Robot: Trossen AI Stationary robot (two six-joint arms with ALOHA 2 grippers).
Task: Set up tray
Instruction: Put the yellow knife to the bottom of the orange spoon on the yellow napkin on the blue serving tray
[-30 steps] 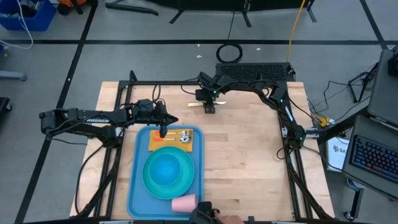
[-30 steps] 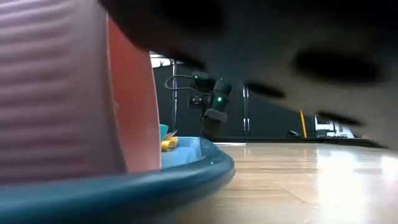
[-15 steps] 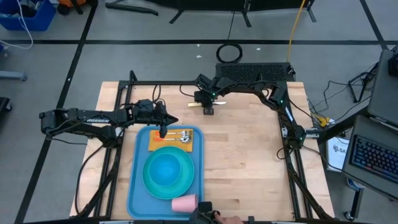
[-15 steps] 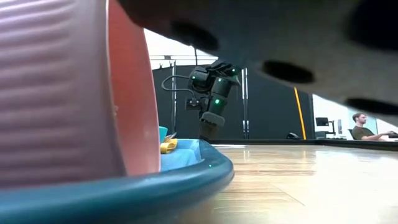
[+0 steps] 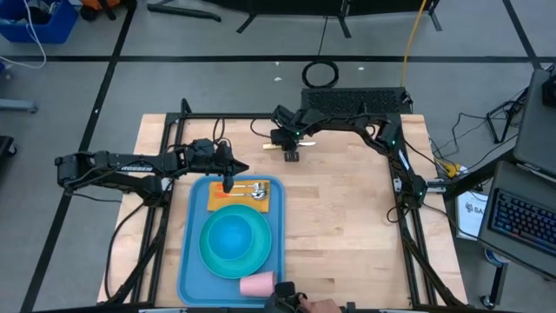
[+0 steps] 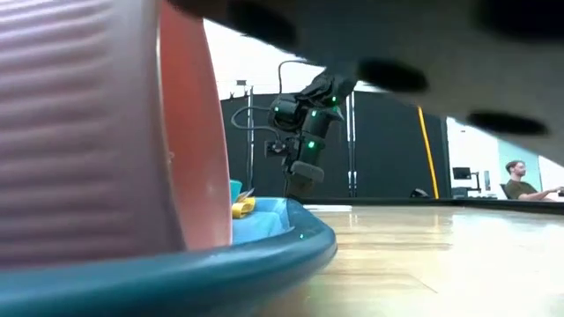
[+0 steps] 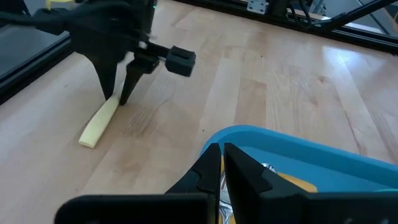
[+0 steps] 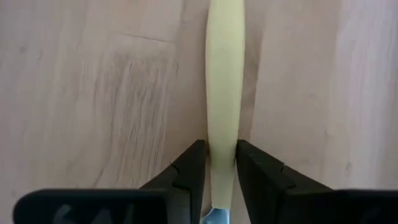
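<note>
Tray point(image 5: 193, 261): near-left of table, carrying turquoise plate point(image 5: 234, 242), pink cup point(image 5: 258, 283), yellow napkin point(image 5: 219, 201).
Right gripper point(image 8: 216, 167): far centre of table, jaws clamped on pale yellow utensil handle point(image 8: 222, 87).
Left gripper point(image 7: 221, 163): over tray's far rim, jaws together, holding nothing.

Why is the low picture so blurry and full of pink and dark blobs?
Low view: the pink cup and the tray rim sit right against the camera, so they blur, with a dark smear across the top. High view: the same cup looks small and sharp.
</note>
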